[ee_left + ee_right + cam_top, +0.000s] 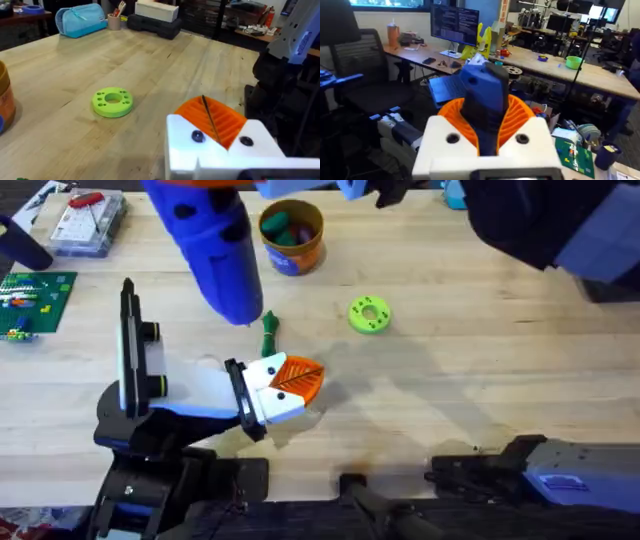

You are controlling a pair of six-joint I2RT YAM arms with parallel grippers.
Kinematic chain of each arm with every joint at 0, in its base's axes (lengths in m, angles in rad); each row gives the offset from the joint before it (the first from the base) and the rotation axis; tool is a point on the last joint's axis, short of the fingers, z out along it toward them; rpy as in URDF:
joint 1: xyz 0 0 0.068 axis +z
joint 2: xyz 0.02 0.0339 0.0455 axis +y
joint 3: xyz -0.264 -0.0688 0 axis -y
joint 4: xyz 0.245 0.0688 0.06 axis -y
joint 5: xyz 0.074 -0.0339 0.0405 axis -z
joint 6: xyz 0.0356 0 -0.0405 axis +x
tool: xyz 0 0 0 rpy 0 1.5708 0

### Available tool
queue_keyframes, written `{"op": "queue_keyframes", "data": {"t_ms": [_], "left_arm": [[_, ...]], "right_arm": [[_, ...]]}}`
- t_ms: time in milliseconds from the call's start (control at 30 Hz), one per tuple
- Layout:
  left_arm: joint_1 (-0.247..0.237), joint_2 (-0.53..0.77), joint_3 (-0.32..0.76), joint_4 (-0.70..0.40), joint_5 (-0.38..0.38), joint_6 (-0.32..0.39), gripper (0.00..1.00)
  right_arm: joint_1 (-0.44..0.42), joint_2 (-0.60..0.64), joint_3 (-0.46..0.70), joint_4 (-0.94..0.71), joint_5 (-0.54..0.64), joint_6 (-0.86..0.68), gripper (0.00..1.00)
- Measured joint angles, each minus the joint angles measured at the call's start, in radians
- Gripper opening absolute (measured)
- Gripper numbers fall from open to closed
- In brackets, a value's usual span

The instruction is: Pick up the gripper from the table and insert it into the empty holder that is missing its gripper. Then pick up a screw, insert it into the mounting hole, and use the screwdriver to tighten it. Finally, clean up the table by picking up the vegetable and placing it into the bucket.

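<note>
The thick blue screwdriver (pixel 220 260) hangs high over the table's far left-middle, tip down. My right gripper (pixel 485 117) holds the screwdriver (pixel 482 95), which sits between its orange pads. The slim dark-green vegetable (pixel 268 334) lies on the wood just beyond my left gripper (pixel 298 380). That gripper (pixel 212 120) rests low over the table with its orange pads pressed together and nothing showing between them. The yellow-orange bucket (pixel 291 237) stands farther back with green pieces inside. The gripper piece is in its holder on my left arm, with screws showing in it.
A lime-green ring with holes (pixel 368 314) lies to the right of the vegetable, also the ring (pixel 112 102) in the left wrist view. A clear parts box (pixel 88 222) and a green toy-brick board (pixel 35 300) sit at the far left. Bare wood spans the table's right half.
</note>
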Motion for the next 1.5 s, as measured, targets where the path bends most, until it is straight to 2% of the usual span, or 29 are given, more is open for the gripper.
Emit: {"op": "queue_keyframes", "data": {"t_ms": [600,900,1167,1500], "left_arm": [[0.0,0.0,0.0,0.0,0.0,0.0,0.011],[0.0,0.0,0.0,0.0,0.0,0.0,0.011],[0.0,0.0,0.0,0.0,0.0,0.0,0.011],[0.0,0.0,0.0,0.0,0.0,0.0,0.011]], "right_arm": [[0.001,0.001,0.001,0.007,-0.131,-0.038,0.127],[0.005,0.001,-0.003,0.009,-0.146,-0.052,0.127],[0.034,0.001,-0.072,0.025,-0.145,-0.076,0.127],[0.034,0.001,-0.183,0.193,-0.132,-0.064,0.127]]}}
